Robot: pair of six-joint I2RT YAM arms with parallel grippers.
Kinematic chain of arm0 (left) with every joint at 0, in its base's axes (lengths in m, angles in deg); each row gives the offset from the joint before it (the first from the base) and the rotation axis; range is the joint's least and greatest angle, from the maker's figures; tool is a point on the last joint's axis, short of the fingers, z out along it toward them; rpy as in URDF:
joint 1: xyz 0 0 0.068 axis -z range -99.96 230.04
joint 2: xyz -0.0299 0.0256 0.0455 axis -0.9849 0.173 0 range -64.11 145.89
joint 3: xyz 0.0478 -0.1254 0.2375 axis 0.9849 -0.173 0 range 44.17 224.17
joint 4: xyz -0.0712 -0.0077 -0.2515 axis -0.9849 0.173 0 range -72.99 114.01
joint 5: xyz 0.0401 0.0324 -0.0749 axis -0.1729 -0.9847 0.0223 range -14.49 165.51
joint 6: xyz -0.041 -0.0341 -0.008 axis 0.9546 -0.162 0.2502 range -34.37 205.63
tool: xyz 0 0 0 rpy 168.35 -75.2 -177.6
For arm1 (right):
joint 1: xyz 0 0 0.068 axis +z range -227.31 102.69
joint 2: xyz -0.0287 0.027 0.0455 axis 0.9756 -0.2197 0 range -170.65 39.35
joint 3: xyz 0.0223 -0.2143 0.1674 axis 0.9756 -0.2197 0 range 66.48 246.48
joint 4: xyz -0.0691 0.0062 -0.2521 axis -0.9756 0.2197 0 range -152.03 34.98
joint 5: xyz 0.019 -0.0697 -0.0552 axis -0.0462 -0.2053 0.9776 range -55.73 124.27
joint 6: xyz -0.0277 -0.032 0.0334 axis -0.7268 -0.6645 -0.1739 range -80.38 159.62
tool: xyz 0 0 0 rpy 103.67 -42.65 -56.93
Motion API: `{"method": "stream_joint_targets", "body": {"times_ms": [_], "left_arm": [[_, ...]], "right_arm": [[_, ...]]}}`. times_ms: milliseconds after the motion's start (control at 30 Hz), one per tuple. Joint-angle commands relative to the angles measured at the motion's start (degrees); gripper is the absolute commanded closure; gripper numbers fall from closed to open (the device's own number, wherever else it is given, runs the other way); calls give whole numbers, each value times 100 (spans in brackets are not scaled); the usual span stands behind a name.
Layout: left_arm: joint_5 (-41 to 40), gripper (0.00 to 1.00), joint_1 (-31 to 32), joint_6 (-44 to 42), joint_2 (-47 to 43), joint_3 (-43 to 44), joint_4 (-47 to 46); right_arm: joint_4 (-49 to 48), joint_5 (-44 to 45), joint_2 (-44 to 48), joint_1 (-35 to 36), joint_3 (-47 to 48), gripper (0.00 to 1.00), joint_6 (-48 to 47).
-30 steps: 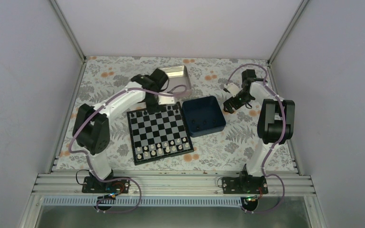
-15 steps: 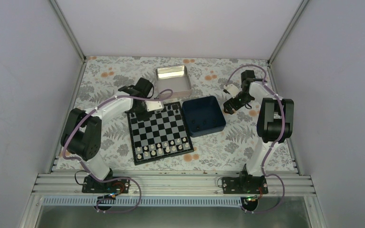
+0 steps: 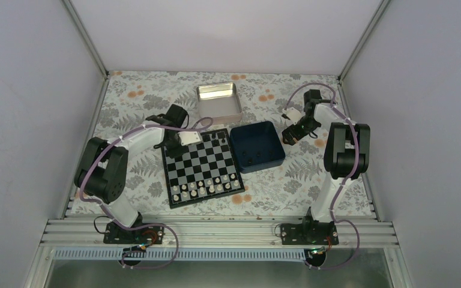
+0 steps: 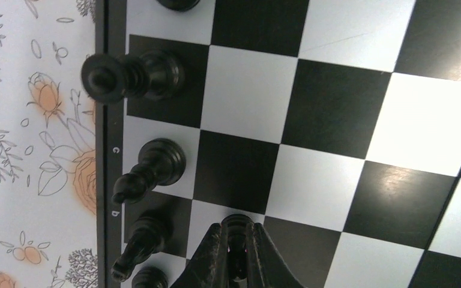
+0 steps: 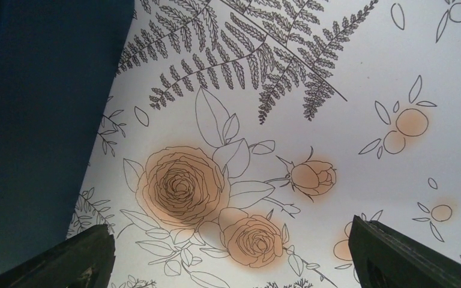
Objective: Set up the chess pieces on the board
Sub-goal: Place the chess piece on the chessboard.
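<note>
Floral desk (image 3: pixel 132 90) viewed from above, with the board (image 3: pixel 201 162) lying nearer the left arm (image 3: pixel 141 135): the left jaws are closed on an upright black chess piece (image 4: pixel 236 227) poised over a second-row square beside the far-row chessmen (image 4: pixel 150 171), while the right jaws are held open, well apart.

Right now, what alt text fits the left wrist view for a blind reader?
The left gripper, shut on a black chess piece, hangs over the board near its edge. Other black chessmen stand along that edge, beside a floral tablecloth.
</note>
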Motion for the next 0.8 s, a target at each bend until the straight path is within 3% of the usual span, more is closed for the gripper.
{"method": "stream_joint_targets", "body": {"times_ms": [0,767], "left_arm": [[25,95,-117,41,-157,-55,-161],[40,95,-257,-134,-105,119,180]], "right_arm": [[74,33,-82,53,127,0,66],[90,42,-88,53,110,0,56]]}}
